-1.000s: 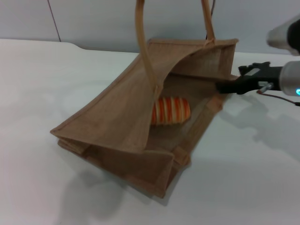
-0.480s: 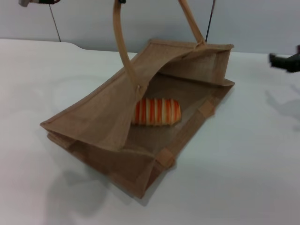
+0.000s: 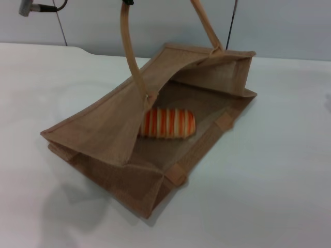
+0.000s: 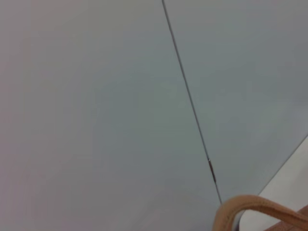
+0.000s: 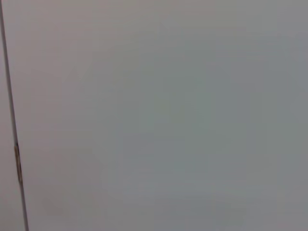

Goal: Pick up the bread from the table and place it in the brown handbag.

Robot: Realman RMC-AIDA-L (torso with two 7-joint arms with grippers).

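Loaf: striped orange-and-cream bread [image 3: 168,123] lies inside the tan woven jute handbag [image 3: 98,132], long axis across its mouth.
Tools: neither visible; left grips the handle, right open.
Handle: raised [image 3: 130,57].

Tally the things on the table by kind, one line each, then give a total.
Brown handbag: 1
Bread, lying inside the handbag: 1
Handbag handle, pulled upward: 1 (part of the bag, not counted apart)
Total: 2 things on the white table

Pale grey panelled wall [image 3: 155,26] behind; thin dark vertical seam [image 4: 190,103]; soft even light
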